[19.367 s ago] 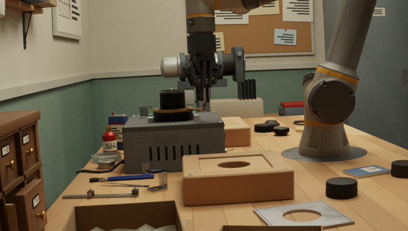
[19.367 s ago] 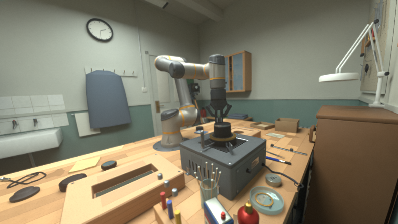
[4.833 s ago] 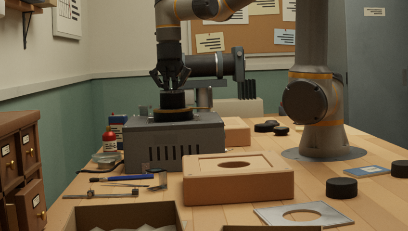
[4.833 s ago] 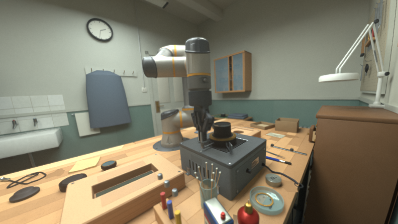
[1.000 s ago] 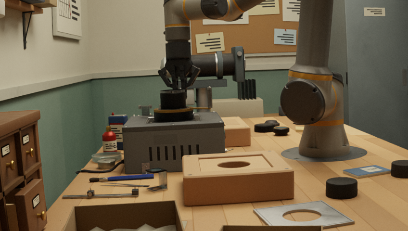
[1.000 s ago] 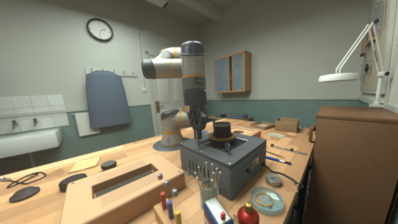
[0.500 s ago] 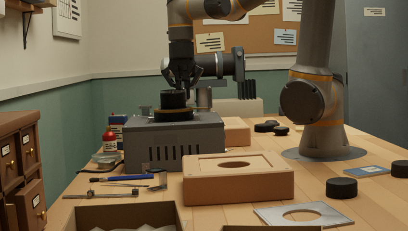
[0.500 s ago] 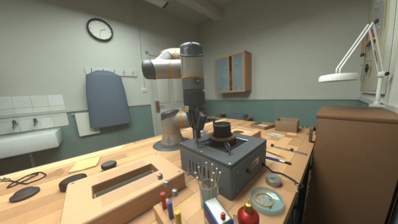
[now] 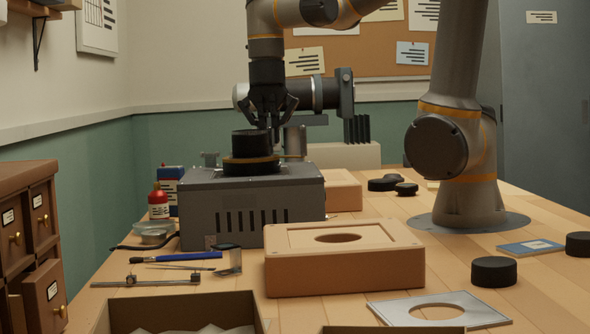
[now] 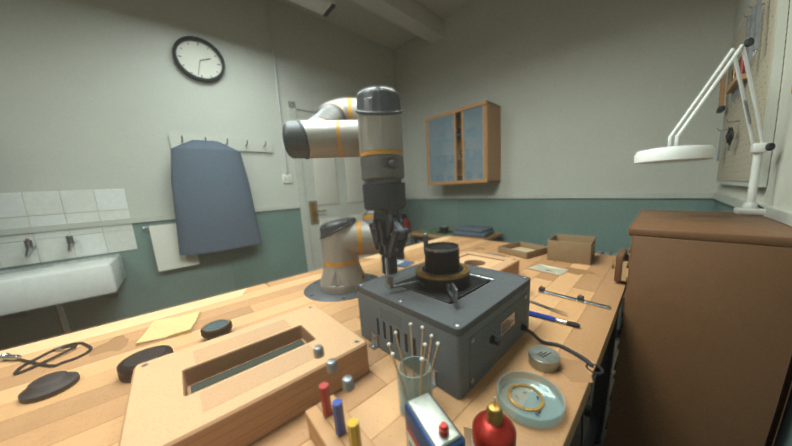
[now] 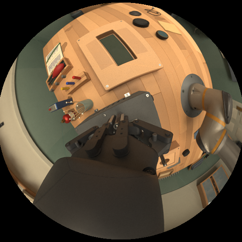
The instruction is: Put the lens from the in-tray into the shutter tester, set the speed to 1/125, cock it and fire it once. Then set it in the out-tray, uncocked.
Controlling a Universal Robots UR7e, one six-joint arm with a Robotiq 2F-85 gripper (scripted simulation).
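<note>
The black lens (image 9: 250, 152) sits upright in the top of the grey shutter tester (image 9: 251, 203), its brass-coloured ring level with the tester's deck. A thin lever sticks out from the lens toward the arm's side. I have my gripper (image 10: 389, 272) down beside the lens (image 10: 442, 265), over the tester's (image 10: 443, 327) back corner, and it is closed on that lever (image 10: 400, 283). In the wrist camera my fingers (image 11: 116, 122) hide the lever's tip. A tan tray with a round hole (image 9: 343, 254) lies in front of the tester. A second tan tray (image 9: 341, 189) lies behind it.
The tester's deck is right under my fingers. Behind the tester stands a dark collimator tube on a post (image 9: 306, 95). A large tan board with a slot (image 10: 244, 365) lies on the far side. Lens caps (image 9: 493, 271), a brush (image 9: 176, 257) and a jar of swabs (image 10: 414, 371) are scattered around.
</note>
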